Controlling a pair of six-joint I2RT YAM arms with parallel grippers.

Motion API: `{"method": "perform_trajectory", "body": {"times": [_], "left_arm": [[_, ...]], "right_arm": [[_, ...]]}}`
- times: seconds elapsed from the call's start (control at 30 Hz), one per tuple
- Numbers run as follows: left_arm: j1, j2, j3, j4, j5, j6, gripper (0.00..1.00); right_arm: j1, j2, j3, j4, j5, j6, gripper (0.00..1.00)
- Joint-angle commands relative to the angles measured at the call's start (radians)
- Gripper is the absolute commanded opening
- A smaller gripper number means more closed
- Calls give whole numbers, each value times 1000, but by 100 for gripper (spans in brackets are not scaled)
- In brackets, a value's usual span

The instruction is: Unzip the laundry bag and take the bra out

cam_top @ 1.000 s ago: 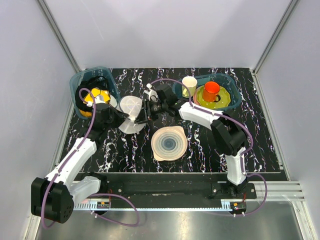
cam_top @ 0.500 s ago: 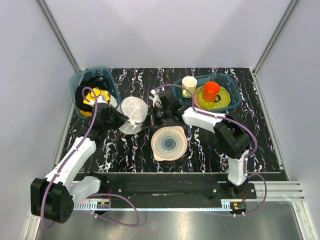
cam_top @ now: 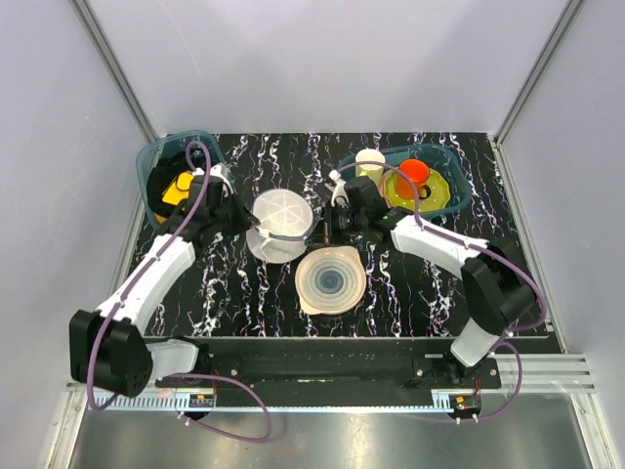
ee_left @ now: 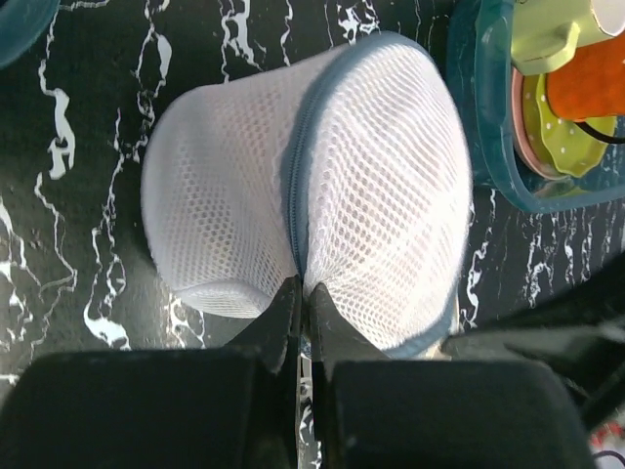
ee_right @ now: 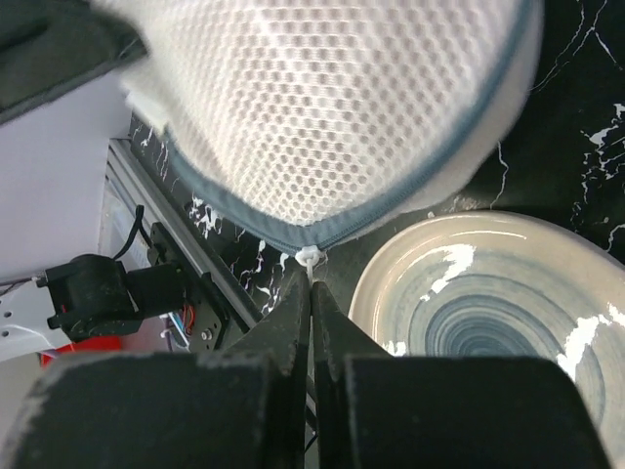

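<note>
Top view: bag (cam_top: 283, 223) is centre-left of frame, held between your left claw (cam_top: 251, 231) and right claw (cam_top: 322, 234), just above the plate (cam_top: 330, 280) on the desk (cam_top: 410, 283). Left wrist: your claw is pinched tight on the bag's near rim at the zip (ee_left: 298, 176), bottom centre. Right wrist: your claw is closed on the white zip pull (ee_right: 311, 258), mid-frame; plate lower right.

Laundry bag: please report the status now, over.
Left gripper shut on laundry bag rim. Right gripper shut on zip pull. Zip looks closed, bra not visible. Ringed plate close beside the bag.
</note>
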Motion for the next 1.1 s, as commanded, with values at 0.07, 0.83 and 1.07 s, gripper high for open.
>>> {"method": "perform_trajectory", "body": {"times": [0.07,0.83,1.07], "left_arm": [[15,190,226,16,-13,114,21],[-134,-159,-129,93,83,-530,91],[-142,-104,-191,241,38,-596,88]], "right_arm": [[55,-109,72,-83,75,-21,0],[60,17,132,-46,75,42,0],[60,13,131,-43,70,40,0]]}}
